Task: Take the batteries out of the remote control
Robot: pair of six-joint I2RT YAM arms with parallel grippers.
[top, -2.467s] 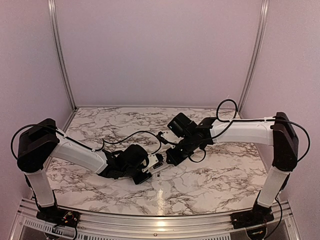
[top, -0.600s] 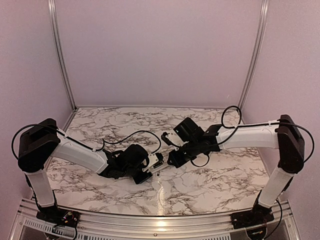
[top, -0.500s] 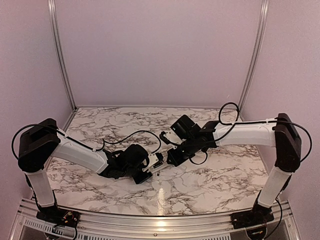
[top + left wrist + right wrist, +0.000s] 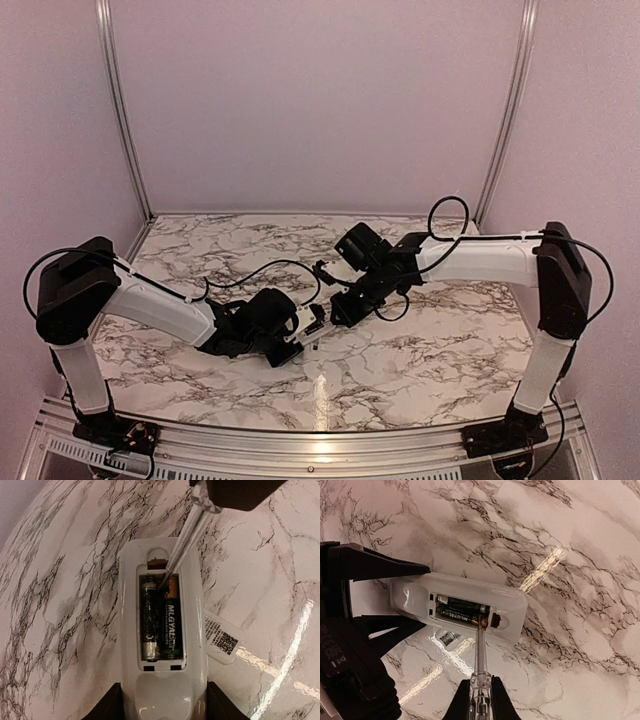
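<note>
The white remote control (image 4: 129, 605) lies back up with its compartment open, and two dark batteries (image 4: 171, 620) sit side by side inside it. My left gripper (image 4: 162, 711) is shut on the remote's near end, just above the marble. It shows the same way in the right wrist view, remote (image 4: 512, 605) and batteries (image 4: 462, 611). My right gripper (image 4: 480, 702) is shut on a clear-handled tool. The tool's thin grey rod (image 4: 480, 650) reaches to the end of one battery. From above, both grippers (image 4: 345, 303) meet at the remote (image 4: 313, 322) mid-table.
A small white cover piece (image 4: 222, 637) with a QR label lies flat on the marble table (image 4: 260, 570), right beside the remote. It also shows in the right wrist view (image 4: 449, 638). The left gripper's dark fingers (image 4: 375, 565) flank the remote. Cables loop over both arms.
The right wrist has swung back and to the left from where it was half a second ago, while the tool tip stays at the remote. The left arm and the remote have not moved.
</note>
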